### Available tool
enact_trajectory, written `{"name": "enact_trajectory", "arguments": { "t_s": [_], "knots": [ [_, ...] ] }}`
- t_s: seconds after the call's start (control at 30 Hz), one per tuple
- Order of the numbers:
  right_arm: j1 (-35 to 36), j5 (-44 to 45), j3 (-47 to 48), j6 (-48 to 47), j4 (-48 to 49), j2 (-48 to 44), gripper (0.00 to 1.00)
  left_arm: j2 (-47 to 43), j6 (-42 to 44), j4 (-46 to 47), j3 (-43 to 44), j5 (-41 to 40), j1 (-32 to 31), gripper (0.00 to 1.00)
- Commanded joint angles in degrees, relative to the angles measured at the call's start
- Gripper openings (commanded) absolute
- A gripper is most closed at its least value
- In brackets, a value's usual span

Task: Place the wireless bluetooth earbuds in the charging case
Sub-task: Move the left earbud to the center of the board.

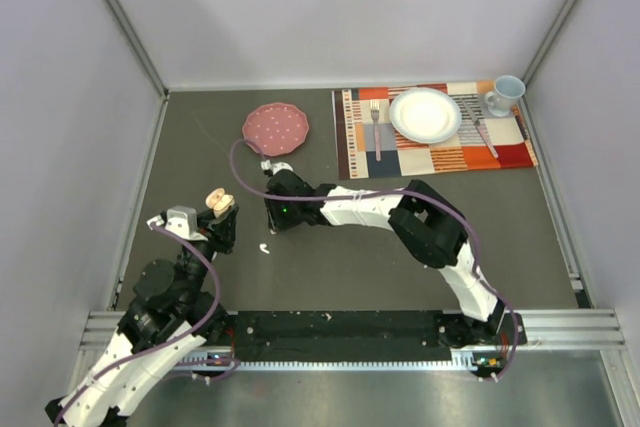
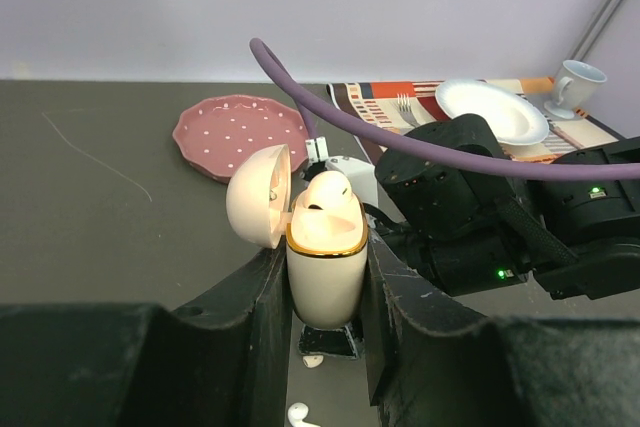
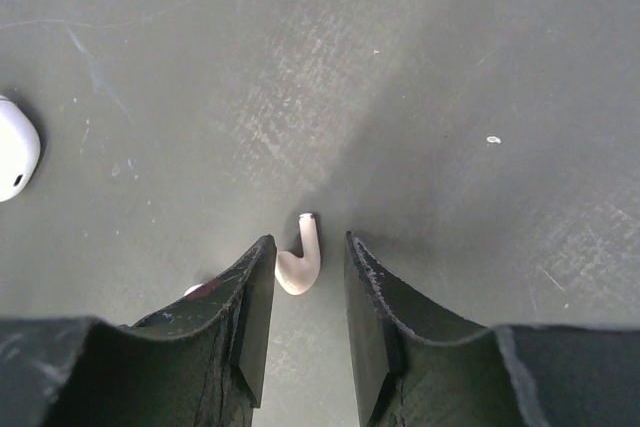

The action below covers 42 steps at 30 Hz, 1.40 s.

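My left gripper (image 2: 328, 282) is shut on the cream charging case (image 2: 325, 272) with a gold rim, held upright above the table with its lid (image 2: 258, 195) swung open. One white earbud (image 2: 326, 193) sits in the case's top. My right gripper (image 3: 307, 247) is down at the table, open, with a white earbud (image 3: 300, 265) lying between its fingers, close to the left finger (image 3: 250, 297). From above, the right gripper (image 1: 271, 219) is just right of the left gripper (image 1: 221, 215) and the case (image 1: 218, 200). Another earbud (image 1: 265, 247) lies on the table near them.
A pink dotted plate (image 1: 276, 128) lies at the back. A striped placemat (image 1: 430, 152) at the back right carries a white plate (image 1: 425, 114), a fork (image 1: 376, 127), a knife (image 1: 480, 129) and a mug (image 1: 505, 94). Grey walls enclose the table.
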Motion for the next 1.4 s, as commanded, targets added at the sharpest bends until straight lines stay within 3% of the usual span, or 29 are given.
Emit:
{"name": "enact_trajectory", "arguments": {
  "t_s": [0.0, 0.5, 0.8, 0.93, 1.2, 1.37],
  "knots": [
    [1.4, -0.3, -2.8, -1.7, -0.5, -1.4, 0.34, -6.5, -0.8, 1.9, -0.2, -0.8, -0.1, 0.0],
    [3.0, 2.6, -5.7, -2.2, -0.7, -2.3, 0.31, -6.7, -0.5, 1.9, 0.2, -0.6, -0.1, 0.0],
    [2.5, 5.7, -10.0, -5.6, -0.7, -5.9, 0.19, -6.9, -0.8, 1.9, 0.4, -0.4, -0.2, 0.0],
    [0.7, 5.0, -15.6, -9.4, -0.5, -11.6, 0.13, -6.9, -0.9, 2.0, 0.3, -0.2, -0.1, 0.0],
    [-1.4, -0.2, -32.5, -21.2, -2.3, -26.6, 0.17, -6.9, -0.9, 3.0, -0.5, 0.7, -0.2, 0.0],
    [-1.6, 3.1, -39.8, -28.2, -4.9, -33.4, 0.19, -6.8, -1.0, 4.2, -1.6, 1.4, -0.2, 0.0]
  ]
}}
